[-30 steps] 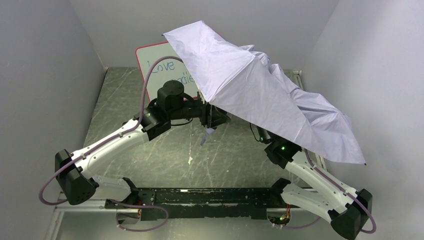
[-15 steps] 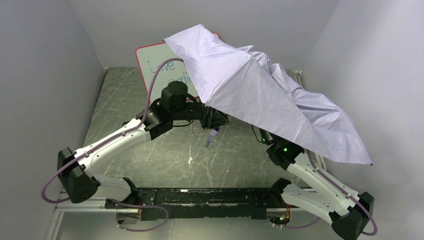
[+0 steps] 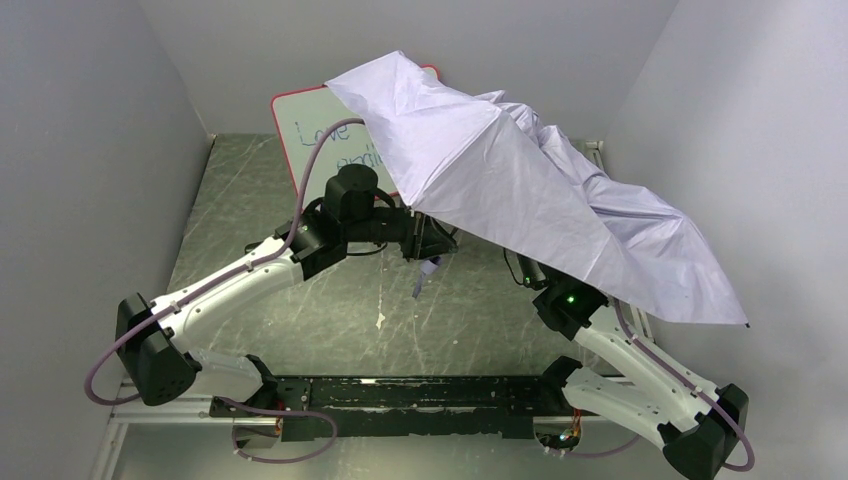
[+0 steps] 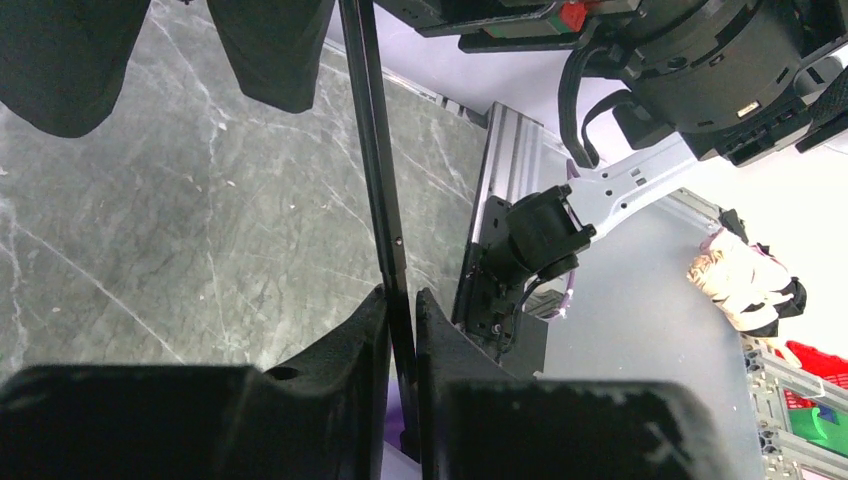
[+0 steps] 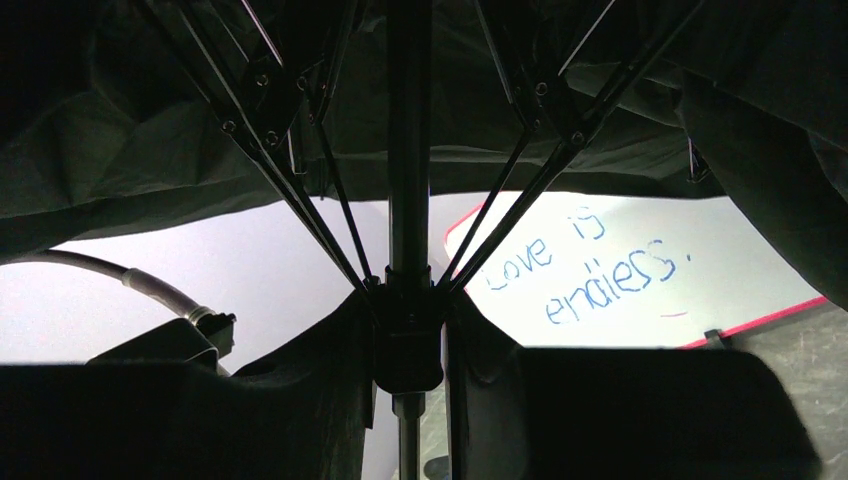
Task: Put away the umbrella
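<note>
- Pale grey walls (image 3: 90, 150) close in a dark, marbled worktop (image 3: 260, 200). A red-framed whiteboard (image 3: 305, 125) with blue handwriting sits at the back.
- The umbrella (image 3: 520, 190) is open and held above the worktop. Its lavender canopy tilts, high at the back and sloping down to the right, and it covers part of the whiteboard.
- The left gripper (image 4: 401, 310) reaches in under the canopy's left edge. Its jaws are narrow, pinched on the thin black shaft (image 4: 372, 130), which runs up from between the fingers.
- A small lavender strap (image 3: 428, 272) dangles just below that gripper in the overhead view.
- The right gripper (image 5: 407, 312) is hidden beneath the canopy from above. Its own camera shows a finger on each side of the black collar (image 5: 405, 350) where the ribs (image 5: 540, 175) meet the shaft, clamping it.
- Black lining fills the top of that view, and the whiteboard shows beyond, under the canopy's edge.
</note>
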You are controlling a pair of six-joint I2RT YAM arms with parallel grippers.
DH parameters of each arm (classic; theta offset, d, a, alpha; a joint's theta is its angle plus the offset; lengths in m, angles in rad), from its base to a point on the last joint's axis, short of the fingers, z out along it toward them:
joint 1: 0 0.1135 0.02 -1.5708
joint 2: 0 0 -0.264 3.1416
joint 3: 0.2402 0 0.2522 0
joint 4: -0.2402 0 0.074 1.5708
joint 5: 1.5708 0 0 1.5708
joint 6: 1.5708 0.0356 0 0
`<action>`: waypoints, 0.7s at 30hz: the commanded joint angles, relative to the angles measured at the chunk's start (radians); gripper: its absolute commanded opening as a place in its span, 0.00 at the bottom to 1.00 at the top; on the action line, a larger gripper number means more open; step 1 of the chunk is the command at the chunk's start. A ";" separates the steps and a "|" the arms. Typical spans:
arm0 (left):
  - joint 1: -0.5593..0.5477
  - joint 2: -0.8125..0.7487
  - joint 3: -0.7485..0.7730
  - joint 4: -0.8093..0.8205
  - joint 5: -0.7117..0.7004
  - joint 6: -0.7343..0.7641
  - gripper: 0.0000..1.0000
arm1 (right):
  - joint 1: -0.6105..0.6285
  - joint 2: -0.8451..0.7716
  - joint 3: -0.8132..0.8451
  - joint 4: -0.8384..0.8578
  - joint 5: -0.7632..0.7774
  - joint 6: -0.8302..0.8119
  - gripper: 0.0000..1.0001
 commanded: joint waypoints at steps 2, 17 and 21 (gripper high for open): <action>-0.005 -0.001 -0.010 -0.002 0.043 0.007 0.09 | -0.005 -0.017 0.041 0.067 -0.001 -0.023 0.00; -0.004 0.023 0.089 0.022 -0.105 -0.021 0.05 | -0.007 -0.009 0.024 -0.090 -0.065 -0.065 0.00; -0.004 0.031 0.127 0.026 -0.147 -0.013 0.05 | 0.001 0.008 -0.074 -0.078 -0.203 0.075 0.00</action>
